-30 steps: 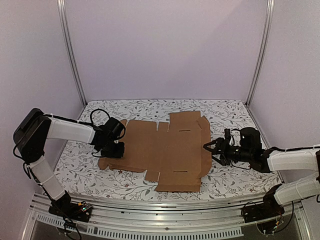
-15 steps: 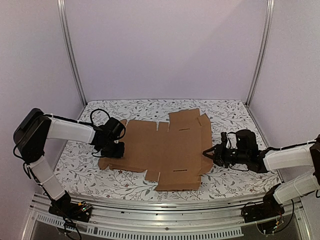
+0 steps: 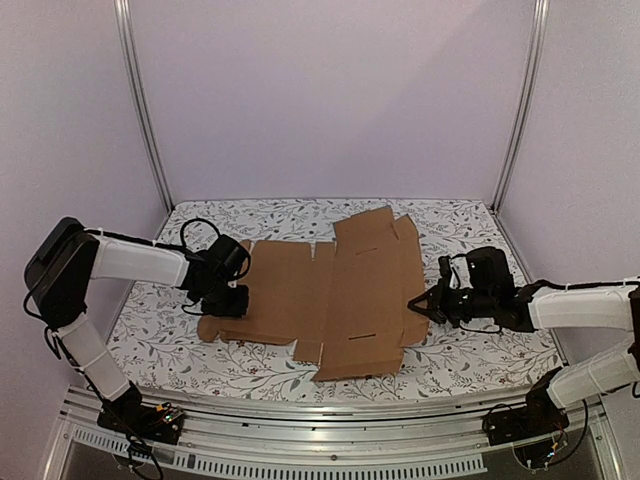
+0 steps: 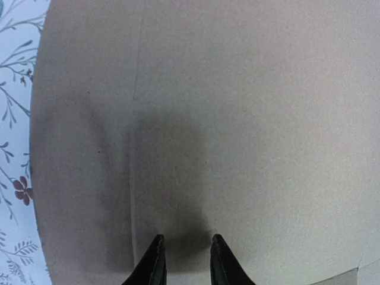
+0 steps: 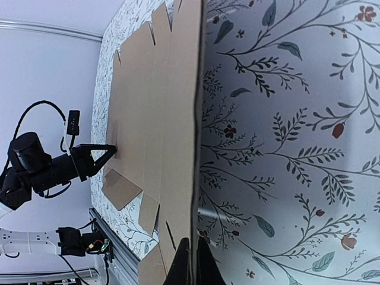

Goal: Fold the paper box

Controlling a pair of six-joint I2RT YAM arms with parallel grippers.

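— Where is the box?

— On the flowery table (image 3: 455,372). The box (image 3: 345,290) is a big brown sheet, not folded yet. It lies in the middle, nearly flat, with its right side tipped up a bit.

— Who has it?

— The right gripper (image 5: 193,244) is pinched tight on the right edge. The left gripper (image 4: 185,240) has its jaws a little apart with nothing between them. Its tips seem to press down on the left part of the sheet.

— What could go wrong?

— The pinch is only on a thin edge. If that arm lifts too fast, I think the edge may slip out or tear.

— And the left side?

— If those tips press too softly, the whole sheet may slide or lift. Then it may bend in the wrong place, not on a crease.
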